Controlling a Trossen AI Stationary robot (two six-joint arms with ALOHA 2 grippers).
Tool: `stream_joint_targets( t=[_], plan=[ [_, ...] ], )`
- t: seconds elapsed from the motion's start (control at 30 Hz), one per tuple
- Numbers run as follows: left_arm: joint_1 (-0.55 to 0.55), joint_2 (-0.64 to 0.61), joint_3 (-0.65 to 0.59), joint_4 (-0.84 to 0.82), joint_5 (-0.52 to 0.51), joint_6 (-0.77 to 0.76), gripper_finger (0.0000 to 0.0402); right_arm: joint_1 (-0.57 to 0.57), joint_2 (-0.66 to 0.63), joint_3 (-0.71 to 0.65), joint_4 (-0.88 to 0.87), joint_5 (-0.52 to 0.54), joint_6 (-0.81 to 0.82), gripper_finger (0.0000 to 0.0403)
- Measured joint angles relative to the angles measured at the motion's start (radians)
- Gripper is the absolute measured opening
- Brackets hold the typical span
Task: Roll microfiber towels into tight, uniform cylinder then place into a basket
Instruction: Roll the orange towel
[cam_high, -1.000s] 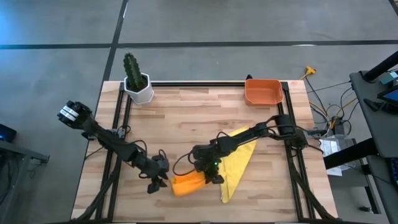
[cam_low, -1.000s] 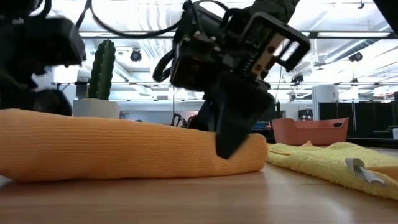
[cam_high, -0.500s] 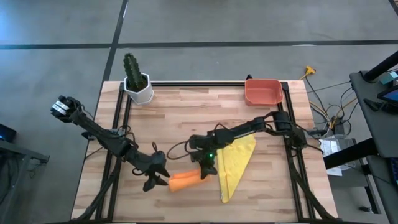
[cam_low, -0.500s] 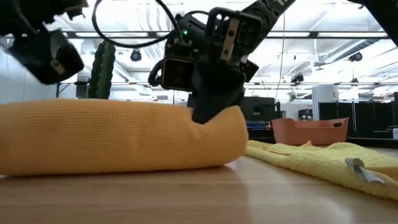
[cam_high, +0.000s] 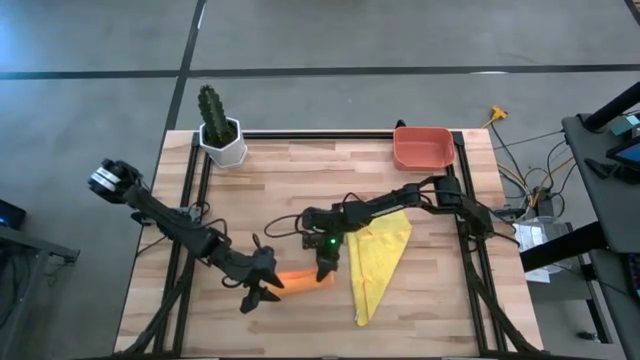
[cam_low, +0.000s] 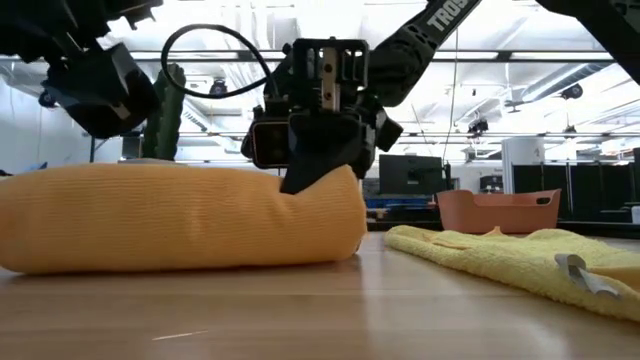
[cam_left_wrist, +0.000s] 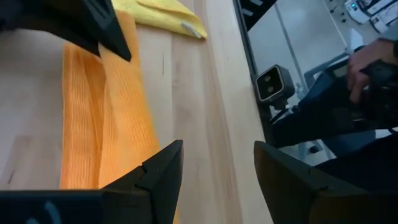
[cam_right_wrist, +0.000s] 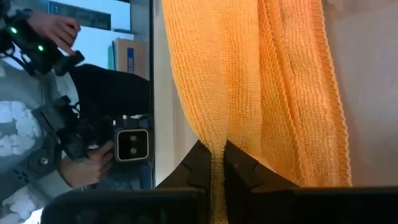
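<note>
An orange towel (cam_high: 298, 281) lies rolled into a cylinder on the wooden table (cam_high: 300, 190), near its front edge. A yellow towel (cam_high: 378, 262) lies spread flat to its right. My right gripper (cam_high: 325, 269) is shut on the roll's right end (cam_low: 335, 205). My left gripper (cam_high: 264, 292) hangs open above the roll's left end (cam_low: 60, 220), its fingers (cam_left_wrist: 163, 171) apart over bare wood beside the roll (cam_left_wrist: 118, 124). The salmon-red basket (cam_high: 423, 148) stands at the far right corner. My right gripper pinches a raised fold of the orange towel (cam_right_wrist: 217, 144) between its two fingers, on top of the roll's right end. The fingers slant down from the table's far right side. The roll lies along the table on its underside.
A white pot with a green cactus (cam_high: 218, 128) stands at the far left corner. A person holding controllers (cam_right_wrist: 43, 124) shows beyond the table's near edge. Bare wood stretches between the towels and the basket.
My right gripper has moved toward the table's left and far edge and rolled its wrist, staying shut; the roll's right end has shifted left with it. My left gripper has risen off the roll's left end and stays open.
</note>
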Motion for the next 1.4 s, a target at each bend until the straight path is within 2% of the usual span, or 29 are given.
stream_joint_targets(
  t=[0.3, 0.6, 0.83, 1.03, 1.2, 1.4],
  plan=[
    [0.0, 0.081, 0.0, 0.009, -0.01, 0.001, 0.018, 0.001, 0.001, 0.004, 0.002, 0.032, 0.035, 0.0013],
    [0.005, 0.151, 0.002, 0.007, -0.183, -0.001, 0.018, 0.001, 0.002, 0.003, 0.006, 0.031, 0.058, 0.0013],
    [0.011, 0.215, 0.001, -0.055, -0.184, -0.005, 0.018, 0.001, 0.0, 0.003, 0.007, 0.027, 0.07, 0.0013],
    [0.026, 0.277, 0.002, -0.045, -0.183, -0.113, 0.018, 0.001, -0.002, 0.003, 0.008, 0.022, 0.076, 0.0013],
    [0.039, 0.265, 0.002, -0.055, -0.184, -0.131, 0.018, 0.001, -0.002, 0.003, 0.01, 0.016, 0.09, 0.0013],
    [0.049, 0.253, 0.001, -0.055, -0.179, -0.132, 0.018, 0.007, -0.009, 0.001, -0.004, 0.074, 0.045, 0.0022]
  ],
)
